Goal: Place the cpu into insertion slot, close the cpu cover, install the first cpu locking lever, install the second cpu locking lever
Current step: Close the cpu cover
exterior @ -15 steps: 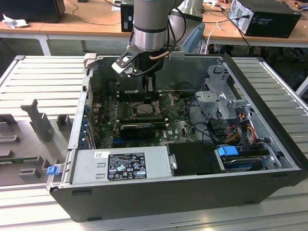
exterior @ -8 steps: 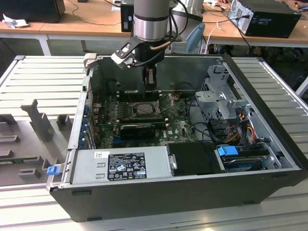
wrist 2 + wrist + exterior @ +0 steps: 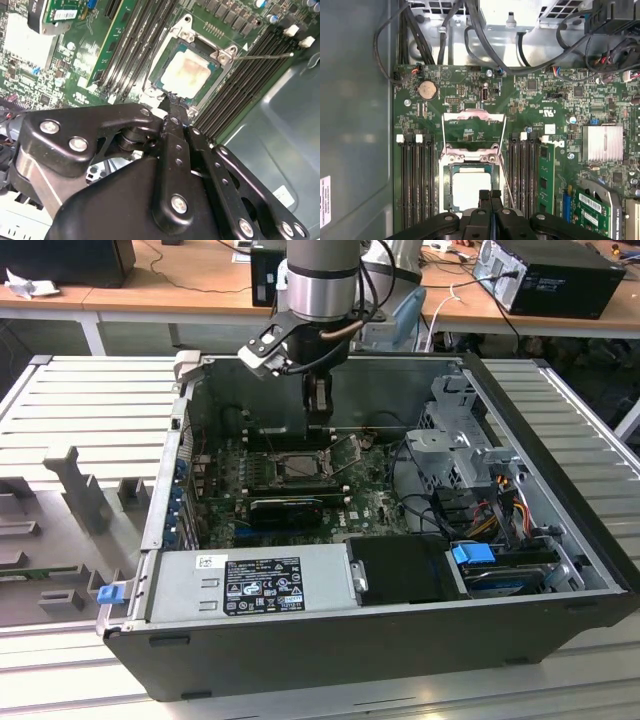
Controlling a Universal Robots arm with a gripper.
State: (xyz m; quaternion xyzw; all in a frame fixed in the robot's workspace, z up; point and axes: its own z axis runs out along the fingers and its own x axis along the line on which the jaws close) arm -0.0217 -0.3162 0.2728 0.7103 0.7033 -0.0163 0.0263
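Note:
The cpu, a pale square chip, lies in the insertion slot on the green motherboard. The cpu cover stands swung open away from the slot, and the board shows through its square opening. A thin locking lever runs alongside the slot, and it sticks out free in the second wrist view. My gripper is shut with nothing between its fingers, its tip just above the cpu's edge. In the exterior view the gripper hangs inside the case above the slot.
Black memory slots flank the socket on both sides. A graphics card lies in front of it in the exterior view. Cables and the drive cage crowd one end, and the case wall is close on another.

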